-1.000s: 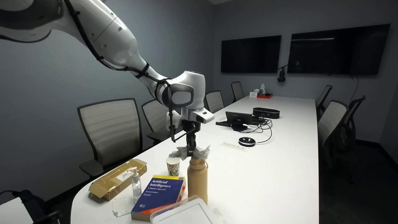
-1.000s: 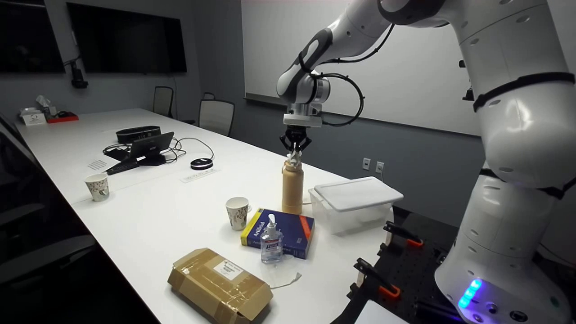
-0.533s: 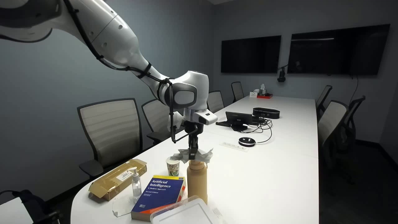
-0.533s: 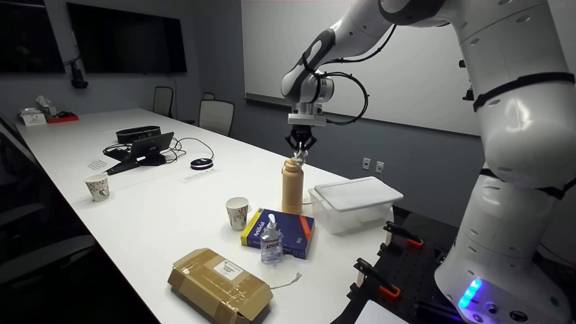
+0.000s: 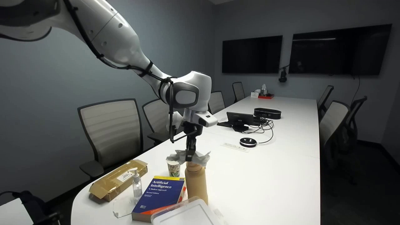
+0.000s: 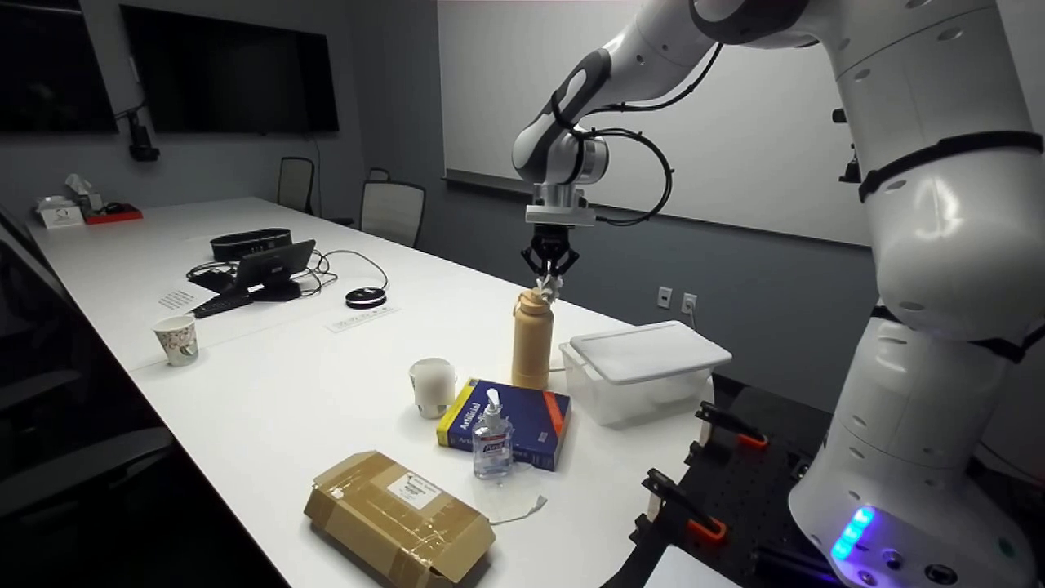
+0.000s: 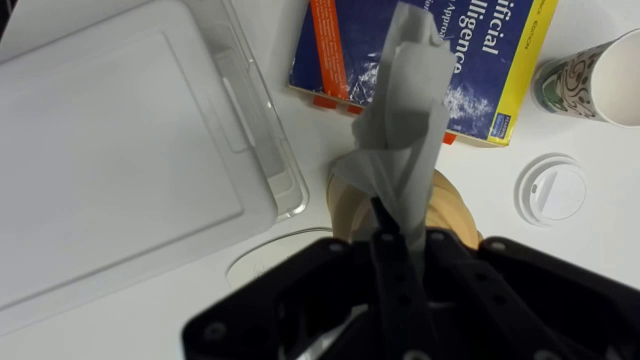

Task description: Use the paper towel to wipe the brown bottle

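Brown bottle [image 7: 452,212], wrist view: partly hidden by paper towel [image 7: 407,110], pincer [image 7: 411,237]

The robot is a glossy white, rounded arm [image 6: 947,237] with dark grey joint covers [image 6: 739,20] and small round insets [image 6: 950,34]. A thin black cable [image 5: 171,103] is fastened along it, and black straps [image 6: 951,153] circle it. Its flared white base [image 6: 906,482] shows a blue light strip [image 6: 852,532] at seven o'clock and dark round fittings [image 6: 892,559] at six. The jointed black gripper [image 7: 409,236] bears round grey screw heads [image 7: 215,331].
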Tool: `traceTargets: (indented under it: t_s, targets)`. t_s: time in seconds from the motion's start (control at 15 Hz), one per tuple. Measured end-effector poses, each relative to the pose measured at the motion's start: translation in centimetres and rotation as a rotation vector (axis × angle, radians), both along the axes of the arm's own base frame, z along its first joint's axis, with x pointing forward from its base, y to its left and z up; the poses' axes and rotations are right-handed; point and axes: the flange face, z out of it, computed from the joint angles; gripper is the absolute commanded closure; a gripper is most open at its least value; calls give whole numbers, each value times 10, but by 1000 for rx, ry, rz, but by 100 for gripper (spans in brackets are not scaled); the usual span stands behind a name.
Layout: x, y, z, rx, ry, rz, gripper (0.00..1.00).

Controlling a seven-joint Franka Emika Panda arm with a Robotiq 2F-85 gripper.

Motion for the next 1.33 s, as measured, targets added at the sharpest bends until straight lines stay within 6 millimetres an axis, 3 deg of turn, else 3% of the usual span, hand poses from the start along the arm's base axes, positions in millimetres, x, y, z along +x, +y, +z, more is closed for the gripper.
traceTargets:
  t_s: [0.67, 1.33]
  targets:
    - [21, 48, 3, -8, -55, 79, 99]
    - [21, 28, 3, -185, -73, 68, 99]
